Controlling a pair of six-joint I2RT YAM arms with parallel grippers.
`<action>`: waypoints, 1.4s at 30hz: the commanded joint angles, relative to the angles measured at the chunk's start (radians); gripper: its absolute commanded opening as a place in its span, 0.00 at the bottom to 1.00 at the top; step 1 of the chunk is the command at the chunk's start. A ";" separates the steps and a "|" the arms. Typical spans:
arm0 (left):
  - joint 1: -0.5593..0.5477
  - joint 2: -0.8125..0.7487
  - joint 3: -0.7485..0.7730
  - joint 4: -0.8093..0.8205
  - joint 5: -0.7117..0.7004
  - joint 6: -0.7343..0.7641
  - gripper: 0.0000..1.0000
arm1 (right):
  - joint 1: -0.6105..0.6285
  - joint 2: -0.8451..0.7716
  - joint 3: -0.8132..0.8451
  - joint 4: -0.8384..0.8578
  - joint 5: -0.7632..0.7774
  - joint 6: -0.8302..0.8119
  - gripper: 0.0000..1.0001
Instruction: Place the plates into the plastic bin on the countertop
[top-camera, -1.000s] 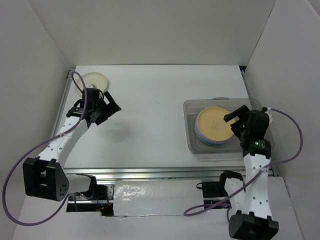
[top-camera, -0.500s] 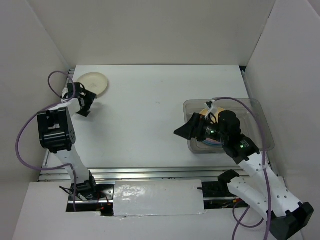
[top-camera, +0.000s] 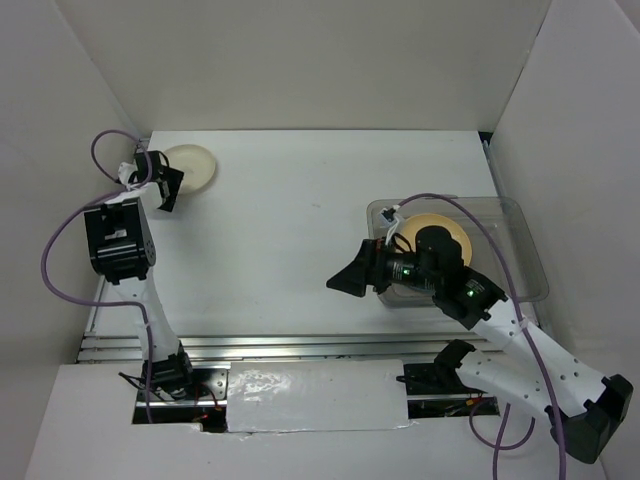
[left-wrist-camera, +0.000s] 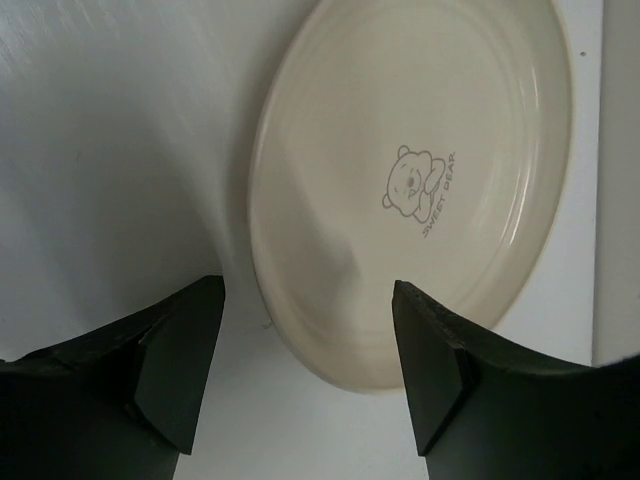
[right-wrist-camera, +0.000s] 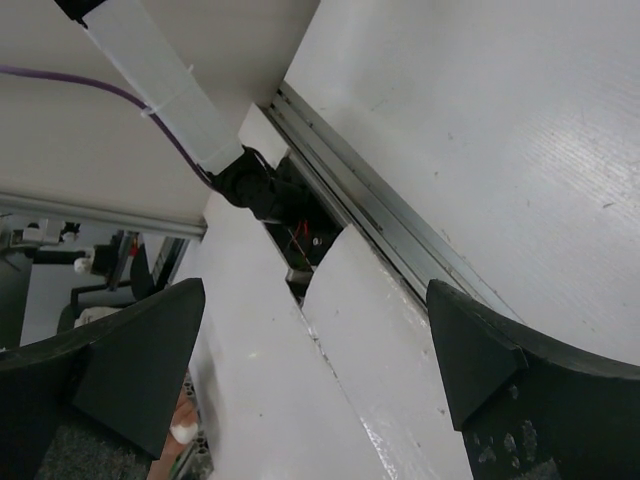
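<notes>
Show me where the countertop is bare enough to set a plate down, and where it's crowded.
Bare: the middle of the countertop, between the cream plate and the plastic bin, and the strip behind the bin. Crowded: the far-left corner, left gripper at the cream plate; the bin's left side, with the plate stack and right gripper.

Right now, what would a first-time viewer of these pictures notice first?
A lone cream plate with a bear print lies at the far left corner of the countertop, the left jaws open at its rim. At the right, the clear bin holds an orange-yellow plate, partly hidden by the right arm.
</notes>
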 joint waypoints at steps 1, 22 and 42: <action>-0.014 0.070 0.043 -0.154 -0.076 -0.013 0.81 | 0.005 -0.034 0.074 0.014 0.040 -0.042 1.00; -0.455 -0.620 -0.125 -0.398 -0.109 0.312 0.00 | -0.117 0.144 0.276 -0.179 0.423 -0.149 1.00; -0.822 -0.764 -0.093 -0.459 0.051 0.384 0.00 | -0.235 0.383 0.209 0.006 0.517 -0.119 0.70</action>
